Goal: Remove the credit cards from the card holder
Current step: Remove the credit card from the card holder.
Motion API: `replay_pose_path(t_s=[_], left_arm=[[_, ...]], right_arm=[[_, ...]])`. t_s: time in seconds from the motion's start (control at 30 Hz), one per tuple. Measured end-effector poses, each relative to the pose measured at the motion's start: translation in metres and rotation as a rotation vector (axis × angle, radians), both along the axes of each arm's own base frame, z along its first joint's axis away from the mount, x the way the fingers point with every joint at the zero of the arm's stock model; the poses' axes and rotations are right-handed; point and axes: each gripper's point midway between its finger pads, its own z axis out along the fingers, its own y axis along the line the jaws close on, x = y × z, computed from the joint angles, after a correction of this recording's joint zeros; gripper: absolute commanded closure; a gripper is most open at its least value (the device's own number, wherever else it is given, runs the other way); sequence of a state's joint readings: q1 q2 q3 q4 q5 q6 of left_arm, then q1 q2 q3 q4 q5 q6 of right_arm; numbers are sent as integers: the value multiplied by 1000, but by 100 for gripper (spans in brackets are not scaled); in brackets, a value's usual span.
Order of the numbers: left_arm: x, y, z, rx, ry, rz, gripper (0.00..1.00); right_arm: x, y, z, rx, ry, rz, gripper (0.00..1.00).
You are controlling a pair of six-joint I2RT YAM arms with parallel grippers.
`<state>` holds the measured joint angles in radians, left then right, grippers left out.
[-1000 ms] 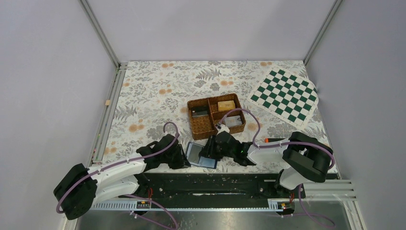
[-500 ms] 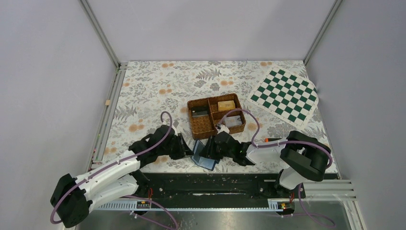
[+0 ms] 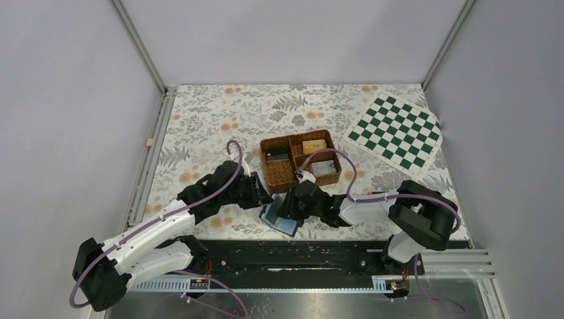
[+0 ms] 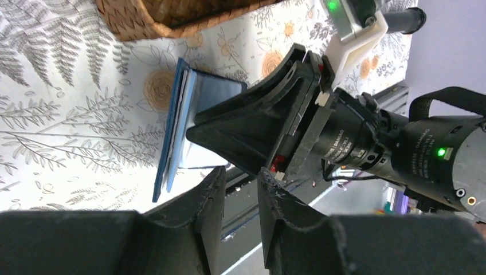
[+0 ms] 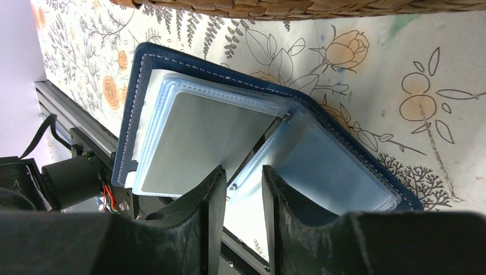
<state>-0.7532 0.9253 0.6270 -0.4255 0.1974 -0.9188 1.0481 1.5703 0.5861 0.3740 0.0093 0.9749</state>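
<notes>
Two sets of black fingers meet at the near middle of the table. The right gripper (image 5: 243, 172) has its fingers drawn close together, and the edge of a clear pocket leaf of the card holder (image 5: 338, 166) runs into the narrow slot between them, but it is not pinching that leaf. The card holder lies open directly ahead of these fingers. Its dark navy cover rests on the floral tablecloth (image 3: 199, 133) and its light blue pockets face up. A flat grey card (image 5: 200, 137) shows behind the plastic of the left-hand leaf.

The left gripper (image 4: 240, 175) has its fingers pressed nearly together with nothing between them. Seen from its wrist camera, the card holder is a thin navy edge with pale leaves, just beyond and to the left of the fingertips. The right gripper's tapered fingers reach into the card holder from the other side. I cannot tell whether the left fingers touch the holder.

From above, the card holder sits between the two grippers, partly hidden under the right one. The brown wicker tray (image 3: 278, 176) stands just beyond it. A green-and-white chessboard mat (image 3: 398, 131) lies well apart at the far right.
</notes>
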Motion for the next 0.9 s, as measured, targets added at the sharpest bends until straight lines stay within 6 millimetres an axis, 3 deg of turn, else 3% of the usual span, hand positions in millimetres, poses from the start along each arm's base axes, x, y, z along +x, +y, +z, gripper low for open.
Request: replay_pose_path(t_s=[0.1,0.3,0.43,0.6,0.77,0.9], left_arm=[[8,3,1,32,-42,2,72],[16,11,-25,126,-18,-28,51],[16,12,-31,149,-24,-55,47],[18,10,-37,164,-34,-78,57],[14,13,-66,222,37,-96,73],[6,18,-78,224,62,-90,87]], right_arm=[[0,0,-1,-4,-3,5,64],[0,-1,-1,-9,-11,16,65],[0,-1,-1,-12,-16,21,65],[0,-1,-1,-14,-24,28,65],[-1,-3,4,-8,-35,34,65],[-3,-7,9,3,-46,38,65]])
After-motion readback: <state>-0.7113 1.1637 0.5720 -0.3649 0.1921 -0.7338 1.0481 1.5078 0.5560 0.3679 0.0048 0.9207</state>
